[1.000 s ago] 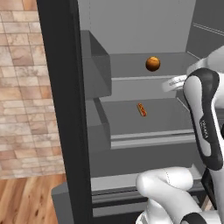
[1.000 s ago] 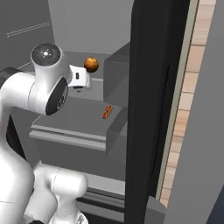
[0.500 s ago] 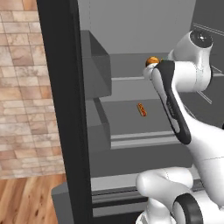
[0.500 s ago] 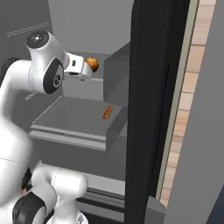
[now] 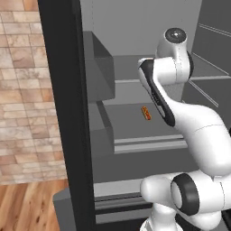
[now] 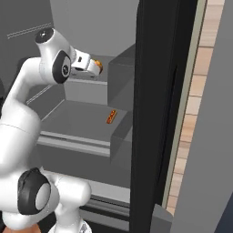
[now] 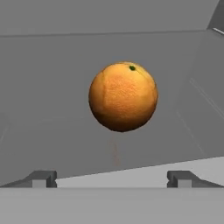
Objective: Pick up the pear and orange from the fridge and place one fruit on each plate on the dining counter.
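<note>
The orange [image 7: 123, 96] is a round orange-brown ball on the fridge's upper grey shelf [image 6: 84, 81]. It sits straight ahead of my gripper [image 7: 111, 179] and a short way beyond the fingertips [image 7: 41, 178]. The jaws stand wide open with nothing between them. From the right base, the hand [image 6: 84, 61] reaches level over that shelf and the orange [image 6: 98, 67] peeks out just past it. In the left base view my forearm [image 5: 155, 92] covers the orange. The fridge [image 5: 63, 113] has a glossy black frame and a grey inside. The pear, plates and dining counter are out of view.
A small orange-red oblong thing [image 5: 145, 113] lies on the lower shelf [image 6: 82, 120], below the hand. A grey box-shaped bin [image 5: 97, 74] juts in on the left side. The black door frame [image 6: 154, 113] stands close on the right, with a brick wall [image 5: 22, 90] outside.
The arm has swung up and into the fridge, bringing the hand level with the upper shelf and close to the orange. The jaws have stayed open. The orange has not moved.
</note>
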{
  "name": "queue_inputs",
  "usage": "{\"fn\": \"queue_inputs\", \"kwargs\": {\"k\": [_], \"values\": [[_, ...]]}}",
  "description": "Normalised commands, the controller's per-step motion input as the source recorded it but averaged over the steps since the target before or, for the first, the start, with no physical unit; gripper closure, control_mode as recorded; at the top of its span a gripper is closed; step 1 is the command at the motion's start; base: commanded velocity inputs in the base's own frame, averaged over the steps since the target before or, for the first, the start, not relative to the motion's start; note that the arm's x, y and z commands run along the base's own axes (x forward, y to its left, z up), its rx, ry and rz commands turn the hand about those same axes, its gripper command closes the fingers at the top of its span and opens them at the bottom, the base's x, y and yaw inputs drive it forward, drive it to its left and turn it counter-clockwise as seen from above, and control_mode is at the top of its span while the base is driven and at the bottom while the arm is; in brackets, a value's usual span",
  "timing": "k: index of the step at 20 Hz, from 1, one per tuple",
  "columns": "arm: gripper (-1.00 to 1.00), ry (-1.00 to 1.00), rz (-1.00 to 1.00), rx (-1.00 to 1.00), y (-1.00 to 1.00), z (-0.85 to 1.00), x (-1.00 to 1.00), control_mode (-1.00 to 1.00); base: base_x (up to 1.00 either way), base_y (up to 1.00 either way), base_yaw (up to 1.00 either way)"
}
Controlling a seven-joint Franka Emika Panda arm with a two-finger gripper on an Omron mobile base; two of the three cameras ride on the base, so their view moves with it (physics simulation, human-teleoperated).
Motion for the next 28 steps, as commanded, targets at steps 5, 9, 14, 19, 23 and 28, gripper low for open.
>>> {"fn": "queue_inputs", "kwargs": {"k": [5,9,14,19,23,28], "values": [[-1.0,0.05,0.0,0.0,-0.22,0.02,0.58,-1.0,0.0,0.0,0.0],[-1.0,0.06,0.05,0.0,-0.2,0.0,0.5,-1.0,0.0,0.0,0.0],[-1.0,0.06,0.05,0.0,-0.03,-0.01,0.41,-1.0,0.0,0.0,0.0],[-1.0,0.01,0.05,0.0,0.0,-0.1,0.03,-1.0,0.0,0.0,0.0],[-1.0,0.0,0.03,-0.05,0.01,-0.26,-0.27,-1.0,0.0,0.0,0.0],[-1.0,0.0,0.01,-0.04,0.0,-0.28,-0.26,-1.0,0.0,0.0,0.0]]}}
